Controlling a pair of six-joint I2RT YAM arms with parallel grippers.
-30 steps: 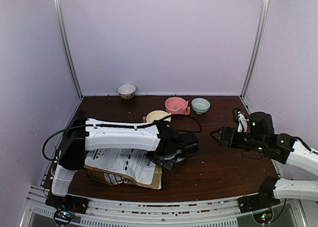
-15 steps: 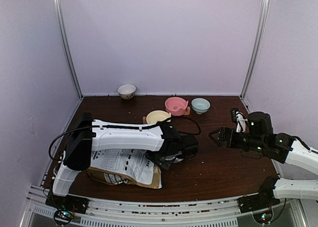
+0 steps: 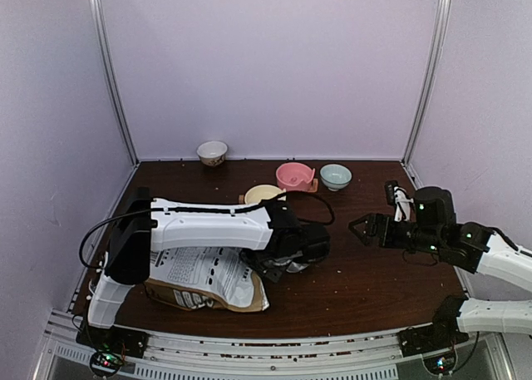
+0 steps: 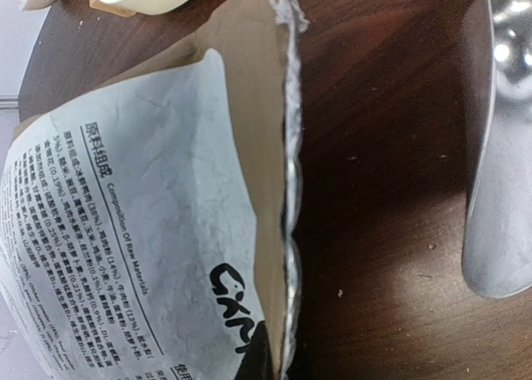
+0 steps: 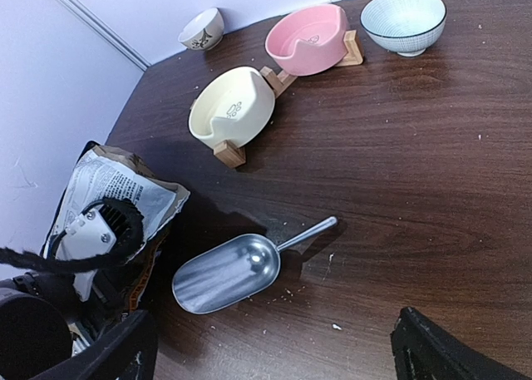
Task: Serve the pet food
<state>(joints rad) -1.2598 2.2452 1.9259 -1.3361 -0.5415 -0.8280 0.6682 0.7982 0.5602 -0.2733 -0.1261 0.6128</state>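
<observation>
The pet food is hidden; only stray crumbs dot the table. A white-and-brown printed bag [image 3: 204,276] lies flat at the front left, and its torn top edge [image 4: 287,189] runs down the left wrist view. My left gripper [image 3: 268,272] reaches across the bag and is shut on that open edge. A silver scoop [image 5: 224,272] lies empty on the table just right of the bag, handle pointing right. My right gripper [image 3: 359,226] hovers to the right of the scoop, open, with nothing between its fingers [image 5: 125,347].
A cream bowl [image 3: 264,194] on a wooden stand sits behind the scoop. A pink bowl [image 3: 295,175] and a pale blue bowl [image 3: 335,176] stand farther back. A small white bowl [image 3: 212,152] is at the back wall.
My left gripper has closed on the bag's open edge, and the bag's near right corner has pulled in slightly. The right arm has stayed still.
</observation>
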